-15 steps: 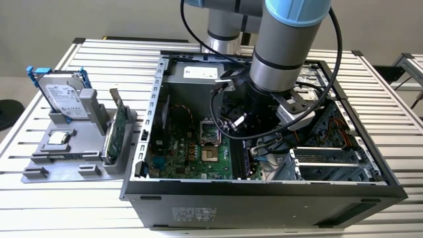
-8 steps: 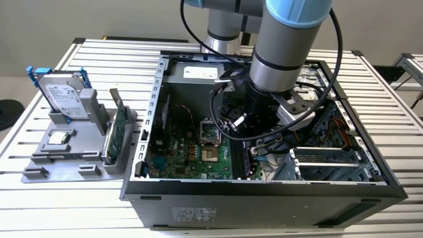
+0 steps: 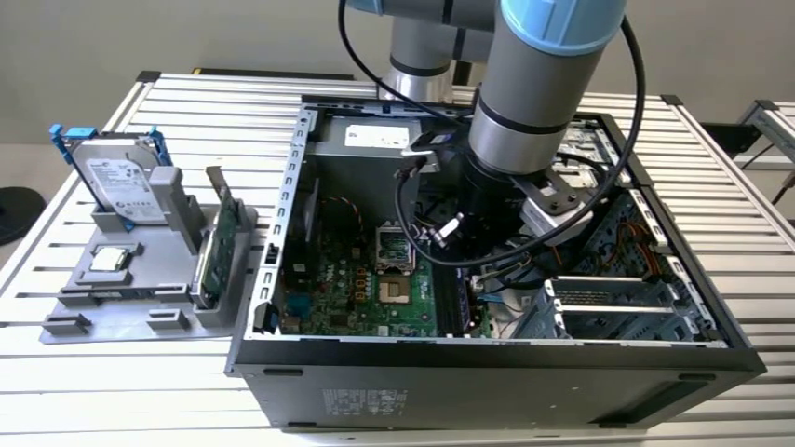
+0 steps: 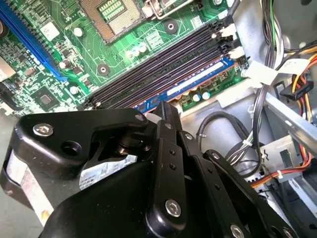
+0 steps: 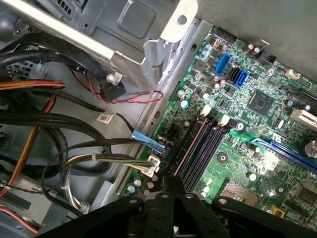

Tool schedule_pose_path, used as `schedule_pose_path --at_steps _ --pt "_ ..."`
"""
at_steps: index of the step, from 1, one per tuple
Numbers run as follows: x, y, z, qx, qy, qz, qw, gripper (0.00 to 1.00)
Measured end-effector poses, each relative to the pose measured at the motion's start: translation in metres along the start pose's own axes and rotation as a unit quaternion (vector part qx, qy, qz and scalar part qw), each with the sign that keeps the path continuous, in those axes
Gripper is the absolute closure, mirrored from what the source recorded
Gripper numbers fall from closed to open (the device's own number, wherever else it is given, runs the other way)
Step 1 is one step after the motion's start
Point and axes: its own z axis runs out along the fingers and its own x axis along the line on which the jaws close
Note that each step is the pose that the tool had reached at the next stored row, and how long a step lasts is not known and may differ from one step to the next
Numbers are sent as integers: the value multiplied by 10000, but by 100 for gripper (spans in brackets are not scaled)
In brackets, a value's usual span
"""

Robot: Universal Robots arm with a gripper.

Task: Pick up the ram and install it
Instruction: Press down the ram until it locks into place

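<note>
The ram [image 4: 198, 83], a thin dark stick with a blue label strip, stands on edge in the outermost memory slot of the motherboard [image 4: 59, 64], next to the case's cables. My gripper [image 4: 166, 106] reaches down inside the open computer case [image 3: 497, 372] and its black fingers sit closed together over the near part of the ram, hiding that end. In the exterior view the gripper [image 3: 472, 251] hangs low over the board beside the processor socket [image 3: 395, 256]. The first wrist view has the gripper [image 5: 171, 183] right at the end of the dark memory slots [image 5: 195, 146].
Bundles of cables [image 5: 74, 124] and a metal drive cage [image 3: 615, 298] crowd the side of the slots. Outside the case, on the exterior view's left, a grey holder [image 3: 112, 298] carries a silver hard drive [image 3: 122, 182] and an upright green card [image 3: 222, 251].
</note>
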Motion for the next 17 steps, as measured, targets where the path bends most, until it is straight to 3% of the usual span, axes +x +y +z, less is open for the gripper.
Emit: schedule_pose_path --at_steps 17 --pt "1 -3 8 -5 7 -559 9984 100"
